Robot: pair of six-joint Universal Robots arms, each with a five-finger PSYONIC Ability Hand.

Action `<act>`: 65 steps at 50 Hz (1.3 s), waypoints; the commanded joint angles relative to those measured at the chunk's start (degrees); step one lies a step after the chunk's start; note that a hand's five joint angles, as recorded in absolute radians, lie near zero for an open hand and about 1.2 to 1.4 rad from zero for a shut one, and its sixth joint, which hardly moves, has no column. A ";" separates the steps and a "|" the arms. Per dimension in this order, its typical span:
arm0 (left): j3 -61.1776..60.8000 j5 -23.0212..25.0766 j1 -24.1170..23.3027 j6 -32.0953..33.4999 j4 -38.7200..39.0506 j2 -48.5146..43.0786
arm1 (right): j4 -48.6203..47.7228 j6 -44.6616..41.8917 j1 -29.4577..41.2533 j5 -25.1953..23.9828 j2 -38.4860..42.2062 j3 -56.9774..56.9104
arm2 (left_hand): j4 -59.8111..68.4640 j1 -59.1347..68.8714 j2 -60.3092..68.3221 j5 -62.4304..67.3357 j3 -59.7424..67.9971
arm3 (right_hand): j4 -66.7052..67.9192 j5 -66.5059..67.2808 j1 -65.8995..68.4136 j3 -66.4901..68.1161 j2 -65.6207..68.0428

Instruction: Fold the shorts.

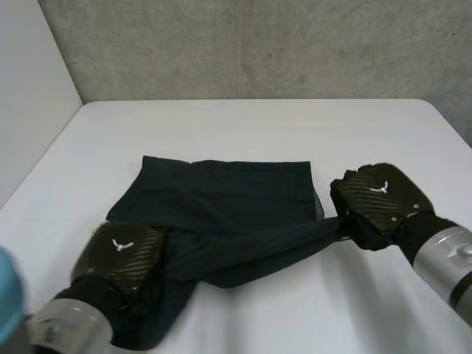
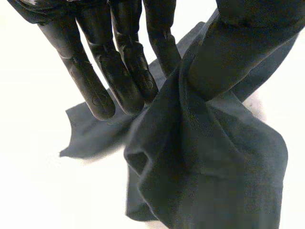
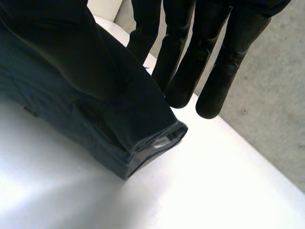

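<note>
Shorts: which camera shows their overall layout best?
Head view: the shorts show nearly whole, a strip pulled between left hand and right hand. Wrist views give close cloth at each hand.

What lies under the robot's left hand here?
Under the left hand: a bunched near corner of the dark shorts, pinched between its fingers and thumb. The cloth covers the white table there, and the palm hides how it is folded.

The shorts (image 1: 228,199) are dark matt cloth, soft and creased. My left robot hand (image 1: 122,254) and right robot hand (image 1: 380,195) have glossy carbon-weave backs; my fingers (image 2: 97,90) look like smooth, matt black plastic. The bench (image 1: 243,125) is smooth and white, the wall (image 1: 258,44) rough concrete.
</note>
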 commanded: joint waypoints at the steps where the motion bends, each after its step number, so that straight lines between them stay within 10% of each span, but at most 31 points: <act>1: -0.13 0.09 -0.87 17.88 -8.23 9.44 | 16.17 -7.19 -0.05 -0.88 -6.41 -7.20 | 11.31 15.26 11.75 14.08 12.04 | 11.54 13.37 23.38 11.12 12.63; 15: -0.93 4.39 -2.02 28.45 -12.13 13.69 | 29.03 -18.19 -0.05 -1.85 -6.60 -9.84 | 11.31 15.26 11.75 14.08 12.04 | 11.54 13.37 23.38 11.12 12.63; 35: 19.88 15.28 16.34 44.17 25.04 -28.39 | 5.83 -10.98 9.53 11.24 29.25 -33.30 | 11.31 15.26 11.75 14.08 12.04 | 11.54 13.37 23.38 11.12 12.63; 47: 34.66 20.39 18.20 44.98 29.45 -45.73 | -2.09 -16.41 12.95 17.12 52.97 -50.96 | 11.31 15.26 11.75 14.08 12.04 | 11.54 13.37 23.38 11.12 12.63; 50: 36.16 20.39 17.93 44.89 30.24 -47.58 | -2.09 -18.97 13.75 19.50 55.71 -53.34 | -11.44 -7.49 -11.00 -8.67 -10.70 | 11.54 13.37 23.38 11.12 12.63; 52: 36.42 20.30 17.85 44.89 30.42 -48.02 | -2.35 -19.86 14.19 22.22 57.39 -54.92 | -51.48 -47.53 -51.04 -48.71 -50.75 | -29.78 -27.95 -17.94 -30.20 -28.69; 54: 36.51 20.22 17.67 44.80 30.59 -47.94 | -3.05 -19.68 14.28 23.98 57.39 -55.46 | -58.69 -54.74 -58.25 -55.92 -57.96 | -58.46 -56.63 -46.62 -58.88 -57.37; 65: 27.83 19.34 16.09 36.38 30.68 -33.01 | -3.42 -11.43 13.75 21.63 37.46 -47.73 | -58.48 -54.53 -58.04 -55.70 -57.74 | -58.46 -56.63 -46.62 -58.88 -57.37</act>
